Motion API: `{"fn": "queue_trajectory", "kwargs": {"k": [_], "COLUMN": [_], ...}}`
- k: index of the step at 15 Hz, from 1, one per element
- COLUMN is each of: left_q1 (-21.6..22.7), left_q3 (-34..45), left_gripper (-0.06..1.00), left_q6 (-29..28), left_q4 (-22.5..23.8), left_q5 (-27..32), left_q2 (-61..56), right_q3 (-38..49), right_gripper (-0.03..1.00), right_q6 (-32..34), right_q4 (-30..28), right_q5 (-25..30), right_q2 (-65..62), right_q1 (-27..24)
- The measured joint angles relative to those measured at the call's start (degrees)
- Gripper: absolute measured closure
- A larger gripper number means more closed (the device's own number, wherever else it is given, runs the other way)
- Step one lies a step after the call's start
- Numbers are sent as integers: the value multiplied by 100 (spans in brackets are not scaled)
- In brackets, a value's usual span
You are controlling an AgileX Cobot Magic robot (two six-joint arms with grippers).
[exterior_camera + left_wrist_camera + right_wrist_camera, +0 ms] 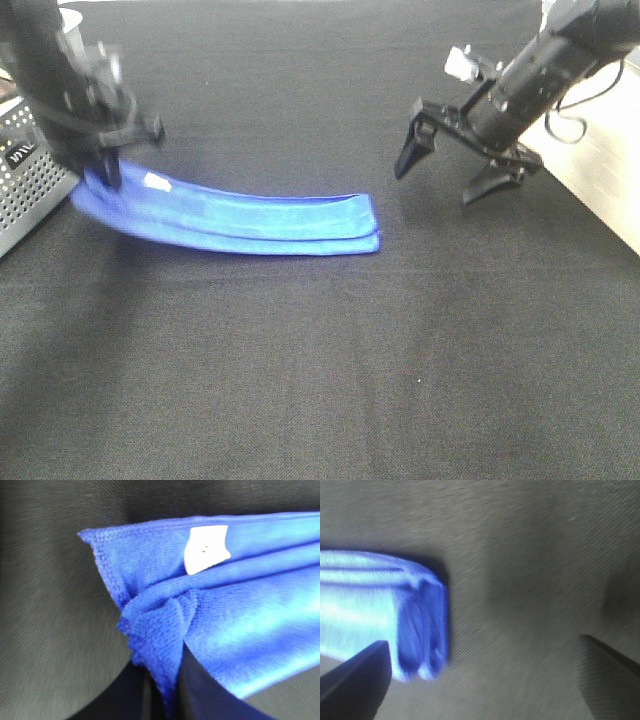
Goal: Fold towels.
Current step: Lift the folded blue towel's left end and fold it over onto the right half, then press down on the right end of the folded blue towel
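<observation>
A blue towel (250,218), folded into a long narrow strip, lies across the black table. Its left end is lifted off the cloth by my left gripper (105,172), which is shut on that end. In the left wrist view the pinched blue fabric (160,630) bunches between the dark fingers, and a white tag (205,547) shows on the towel. My right gripper (455,170) is open and empty, hovering just right of the towel's right end (420,630), apart from it. Its dark fingertips (355,680) show at the frame edges.
A perforated grey basket (25,180) stands at the left edge, close behind my left arm. The table's right edge and a light floor (610,170) lie beyond my right arm, with a cable (580,110) hanging there.
</observation>
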Motion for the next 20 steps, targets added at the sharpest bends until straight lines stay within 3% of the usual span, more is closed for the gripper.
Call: {"fn": "queue_trajectory", "kwargs": {"k": [3, 4, 5, 8, 10, 11, 15, 17, 20], "left_q1": [-533, -533, -819, -1581, -1753, -1788, -1885, -1914, -1856], "left_q3": [-619, -619, -762, -871, -922, -922, -922, -922, -922], "left_gripper": [88, 88, 88, 88, 87, 85, 41, 33, 33], "left_q6": [-321, -321, -430, -808, -968, -997, -1014, -888, -751], "left_q4": [-46, -46, -103, -647, -1123, -1364, -2584, -2790, -2733], "left_q5": [625, 625, 653, 34, -453, -665, -1679, -2074, -2189], "left_q2": [-63, -63, -63, -6, 241, 390, 940, 957, 842], "right_q3": [0, 0, 0, 0, 0, 0, 0, 0, 0], "right_gripper": [5, 5, 5, 5, 5, 5, 5, 5, 5], "right_q6": [0, 0, 0, 201, 372, 476, 1026, 1054, 1054], "right_q4": [57, 57, 74, 29, -57, -132, -739, -865, -819], "right_q5": [17, 17, 17, 23, 52, 155, 350, 401, 464], "right_q2": [-338, -338, -430, -710, -814, -842, -865, -871, -871], "right_q1": [0, 0, 0, 0, 0, 0, 0, 0, 0]}}
